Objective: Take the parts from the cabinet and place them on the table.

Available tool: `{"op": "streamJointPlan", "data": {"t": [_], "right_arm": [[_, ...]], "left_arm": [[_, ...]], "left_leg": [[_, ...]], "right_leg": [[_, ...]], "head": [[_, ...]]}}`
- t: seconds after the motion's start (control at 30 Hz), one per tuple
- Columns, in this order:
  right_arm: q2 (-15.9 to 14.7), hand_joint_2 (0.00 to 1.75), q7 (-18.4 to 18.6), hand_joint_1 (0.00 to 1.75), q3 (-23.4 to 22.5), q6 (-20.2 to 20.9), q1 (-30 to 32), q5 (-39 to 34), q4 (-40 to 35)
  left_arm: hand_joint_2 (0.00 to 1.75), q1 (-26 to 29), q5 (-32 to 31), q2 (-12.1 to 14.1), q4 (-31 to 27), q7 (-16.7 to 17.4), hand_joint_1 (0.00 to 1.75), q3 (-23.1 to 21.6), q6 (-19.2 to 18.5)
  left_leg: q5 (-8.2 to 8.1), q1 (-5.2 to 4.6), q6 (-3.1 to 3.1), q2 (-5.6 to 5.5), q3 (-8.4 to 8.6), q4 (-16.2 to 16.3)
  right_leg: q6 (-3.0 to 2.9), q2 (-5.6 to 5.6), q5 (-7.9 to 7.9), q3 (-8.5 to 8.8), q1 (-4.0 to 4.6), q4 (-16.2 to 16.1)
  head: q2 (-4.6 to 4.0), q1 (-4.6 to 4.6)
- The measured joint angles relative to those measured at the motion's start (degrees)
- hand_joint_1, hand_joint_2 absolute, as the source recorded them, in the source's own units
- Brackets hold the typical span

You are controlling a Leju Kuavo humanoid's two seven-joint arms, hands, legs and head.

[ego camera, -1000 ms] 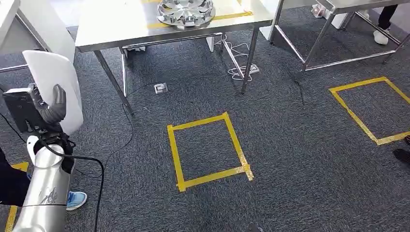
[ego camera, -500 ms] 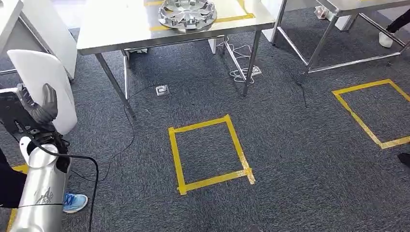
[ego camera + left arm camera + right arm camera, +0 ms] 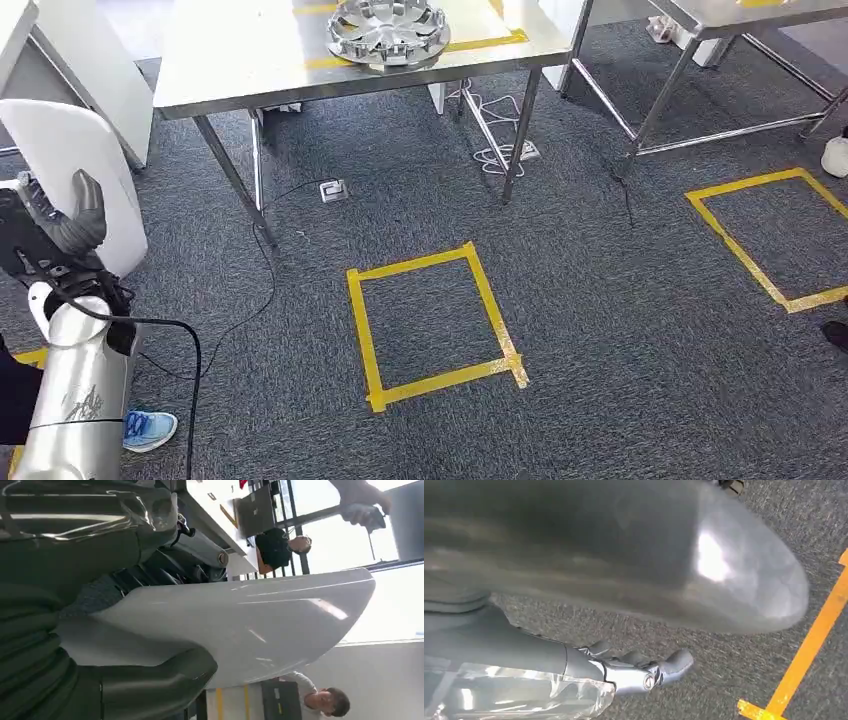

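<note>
Glossy white plastic panel, brushed steel table

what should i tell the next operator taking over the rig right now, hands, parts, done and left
Left hand: holds the white panel upright at the robot's left side, thumb and fingers wrapped over its edge.
Right hand: hangs over the carpet, fingers partly curled in, nothing in them that I can see.
Parts: a silver hubcap already lies on the steel table.
Done: the panel is picked up and in hand.
Left: go up to the table and set the panel down, probably beside the hubcap. Mind the cables on the floor under the table.
</note>
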Motion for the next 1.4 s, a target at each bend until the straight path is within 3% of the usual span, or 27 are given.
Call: {"op": "streamJointPlan", "data": {"t": [0.07,0.13,0.17,0.2,0.23,0.3,0.33,0.37,0.47,0.53,0.57,0.63,0.67,0.7,0.73,0.83,0.93,1.0,1.03,1.07,1.17,1.2,1.23,1.27,1.33,1.37,1.4], "right_arm": [[0.22,0.00,0.06,0.00,0.00,-0.30,0.09,-0.11,0.00],[0.37,0.00,0.09,0.00,0.00,-0.30,0.24,-0.15,0.00],[0.42,0.00,0.09,0.00,0.00,-0.30,0.42,-0.20,0.04],[0.44,0.00,0.09,0.00,0.00,-0.28,0.54,-0.24,0.07],[0.44,0.00,0.15,0.00,0.00,-0.26,0.61,-0.31,0.11],[0.41,0.00,0.13,0.00,0.00,-0.24,0.70,-0.63,0.13],[0.37,0.00,0.02,0.00,0.00,-0.26,0.77,-0.83,0.15],[0.31,0.00,-0.09,0.00,0.00,-0.48,0.76,-1.09,0.24],[0.54,0.00,-0.20,0.00,0.00,-1.31,0.89,-1.38,0.31],[0.79,0.00,-0.22,0.00,0.00,-1.51,0.86,-1.38,0.37],[0.85,0.00,-0.29,0.00,0.00,-1.68,0.78,-1.33,0.44],[1.03,0.00,-0.35,0.00,0.07,-1.07,0.67,-1.09,0.46],[1.01,0.00,-0.11,0.00,0.13,-0.48,0.61,-0.96,0.46],[0.98,0.00,0.11,0.00,0.22,0.00,0.61,-0.74,0.46],[0.98,0.00,0.44,0.00,0.39,0.24,0.57,-0.63,0.46],[0.83,0.00,1.11,0.00,0.94,0.57,0.16,-0.59,0.44],[0.57,0.00,1.20,0.00,1.20,0.57,-0.36,-0.59,0.44],[0.57,0.00,1.20,0.00,1.46,0.31,-0.40,-0.57,0.42],[0.35,0.00,1.25,0.00,1.53,0.24,-0.48,-0.41,0.35],[0.35,0.00,1.24,0.00,1.64,0.31,-0.68,-0.22,0.24],[0.26,0.00,1.64,0.00,2.38,1.01,-1.08,-0.09,0.20],[0.28,0.00,1.84,0.00,2.62,1.18,-1.05,-0.02,0.17],[0.28,0.00,2.10,0.00,2.84,1.25,-1.06,0.13,0.13],[0.28,0.00,2.25,0.00,3.02,1.25,-1.15,0.22,0.11],[0.11,0.00,2.36,0.00,3.30,1.57,-1.44,0.57,0.09],[-0.04,0.00,2.36,0.00,3.54,2.06,-1.61,0.72,0.09],[-0.33,0.00,2.34,0.00,3.91,2.45,-1.79,0.79,0.09]], "left_arm": [[1.75,-0.53,-0.07,-0.02,0.07,-0.20,1.75,0.15,0.00],[1.75,-0.66,-0.07,-0.11,0.26,-0.20,1.75,0.20,0.00],[1.75,-0.62,-0.07,-0.17,0.44,-0.22,1.75,0.26,0.00],[1.75,-0.53,-0.07,-0.24,0.61,-0.22,1.75,0.31,0.00],[1.75,-0.54,-0.05,-0.26,0.72,-0.28,1.75,0.37,0.00],[1.75,-0.79,-0.07,-0.30,1.05,-0.55,1.75,0.42,-0.13],[1.75,-0.94,-0.07,-0.33,1.20,-0.74,1.75,0.44,-0.33],[1.75,-1.17,-0.07,-0.35,1.47,-0.94,1.75,0.44,-0.44],[1.75,-1.29,-0.05,-0.33,1.94,-1.27,1.75,0.50,-0.55],[1.75,-1.38,-0.07,-0.15,2.03,-1.51,1.75,0.55,-0.63],[1.75,-1.57,-0.07,-0.02,2.10,-1.73,1.75,0.57,-0.70],[1.75,-1.40,-0.05,0.09,2.49,-1.99,1.75,0.79,-0.70],[1.75,-0.96,-0.02,0.11,2.69,-2.03,1.75,0.90,-0.70],[1.75,-0.59,0.09,0.11,2.84,-2.05,1.75,1.03,-0.79],[1.75,-0.29,0.26,0.20,2.86,-2.05,1.75,1.12,-0.94],[1.75,-0.19,0.30,0.86,2.86,-2.16,1.75,1.16,-1.14],[1.75,-0.28,0.44,0.94,2.95,-2.19,1.75,1.18,-1.22],[1.75,-0.16,0.48,1.25,2.80,-2.19,1.75,1.16,-1.29],[1.75,-0.10,0.46,1.47,2.62,-2.19,1.75,1.18,-1.33],[1.75,-0.47,0.09,1.69,2.47,-2.08,1.75,1.20,-1.59],[1.75,-1.01,-0.92,1.79,2.49,-1.31,1.75,1.09,-2.30],[1.75,-0.98,-1.47,1.77,2.49,-0.92,1.75,0.96,-2.49],[1.75,-1.00,-2.03,1.77,2.49,-0.57,1.75,0.77,-2.88],[1.75,-1.14,-2.51,1.77,2.49,-0.37,1.75,0.53,-3.04],[1.75,-1.49,-3.15,1.77,2.49,-0.18,1.75,0.00,-3.50],[1.75,-1.66,-3.41,1.77,2.49,-0.11,1.75,-0.37,-3.72],[1.75,-1.82,-3.70,1.75,2.49,0.06,1.75,-0.68,-4.04]], "left_leg": [[-0.13,0.32,0.98,0.22,1.10,-0.69],[-0.53,0.07,1.37,0.15,1.31,-0.67],[-0.70,-0.09,1.50,0.03,1.42,-0.65],[-0.92,-0.20,1.53,-0.06,1.63,-0.65],[-1.20,-0.31,1.49,-0.17,1.98,-0.64],[-2.05,-0.45,1.27,-0.29,3.22,-0.63],[-2.50,-0.49,1.13,-0.30,3.65,-0.65],[-3.04,-1.12,0.71,-0.37,3.77,-0.38],[-3.56,-0.72,-0.06,-0.31,3.97,-0.63],[-4.59,-0.41,-0.87,-0.22,3.47,0.49],[-5.92,-0.30,-1.19,-0.22,2.19,3.19],[-9.98,-0.06,-1.67,-0.25,-3.23,13.16],[-10.95,-0.02,-1.88,-0.25,-6.01,17.46],[-10.37,0.16,-2.02,-0.24,-7.57,19.08],[-8.01,0.40,-2.16,-0.19,-7.67,17.68],[2.68,0.80,-2.12,0.07,-2.38,2.45],[0.61,-0.04,-0.93,-0.01,-0.83,0.25],[0.41,0.02,-0.24,-0.09,-0.65,-0.09],[0.48,0.62,0.17,0.00,0.19,-0.77],[0.21,0.48,0.63,-0.03,0.69,-1.01],[-0.51,0.22,1.33,-0.02,1.26,-0.97],[-0.78,0.16,1.39,-0.11,1.51,-0.95],[-1.11,0.13,1.36,-0.24,1.92,-0.95],[-1.48,0.12,1.28,-0.36,2.43,-0.94],[-2.38,0.10,0.97,-0.43,3.72,-0.96],[-2.88,-0.06,0.73,-0.46,4.00,-0.92],[-3.57,-0.56,0.34,-0.64,4.19,-0.57]], "right_leg": [[-0.39,-0.23,-1.87,-2.48,-0.15,4.98],[-0.79,-0.25,-5.05,-8.61,-0.19,15.31],[-0.66,-0.25,-5.67,-11.20,-0.17,19.09],[-0.38,-0.25,-5.15,-12.27,-0.17,19.75],[0.06,-0.25,-3.59,-11.82,-0.17,17.61],[0.82,-0.32,2.21,-6.83,-0.07,5.90],[0.65,-0.44,4.08,-4.78,0.08,1.27],[-0.20,-0.48,4.09,-3.66,0.39,0.19],[-1.24,-0.35,3.61,-3.74,0.67,0.21],[-1.80,-0.13,3.52,-3.05,-0.16,-0.45],[-2.29,-0.07,3.19,-2.79,-0.16,-0.43],[-2.86,-0.04,2.71,-2.27,-0.12,-0.43],[-2.92,0.04,2.39,-1.99,-0.13,-0.39],[-2.82,0.14,2.01,-1.55,-0.14,-0.39],[-2.72,0.28,1.55,-0.91,-0.14,-0.36],[-2.13,0.42,-0.05,1.41,-0.13,-0.44],[-1.29,0.40,-0.53,1.10,0.30,-0.41],[-0.69,0.20,-0.75,1.44,0.44,-0.82],[-0.49,0.03,-1.33,1.10,0.28,-0.35],[-0.52,-0.13,-2.12,-0.07,0.38,2.32],[-0.87,-0.21,-6.23,-9.05,0.21,17.17],[-0.61,-0.21,-6.27,-11.13,0.22,19.68],[-0.15,-0.21,-4.99,-11.72,0.22,18.95],[0.38,-0.21,-2.66,-10.83,0.23,15.67],[0.95,-0.30,3.34,-6.62,0.37,4.46],[0.52,-0.50,5.15,-5.03,0.59,0.03],[-0.37,-0.47,4.99,-4.30,0.62,-0.53]], "head": [[0.00,0.22],[0.00,0.22],[0.00,0.26],[0.00,0.24],[0.00,0.24],[0.00,0.24],[0.00,0.28],[0.00,0.22],[0.00,0.22],[0.00,0.17],[0.00,0.11],[0.00,0.11],[0.00,0.11],[0.00,0.11],[0.00,0.11],[0.00,0.13],[0.00,0.02],[0.00,0.09],[0.00,0.11],[-0.02,0.27],[0.00,0.26],[0.00,0.28],[0.00,0.26],[0.00,0.28],[0.00,0.31],[0.00,0.35],[0.00,0.22]]}}
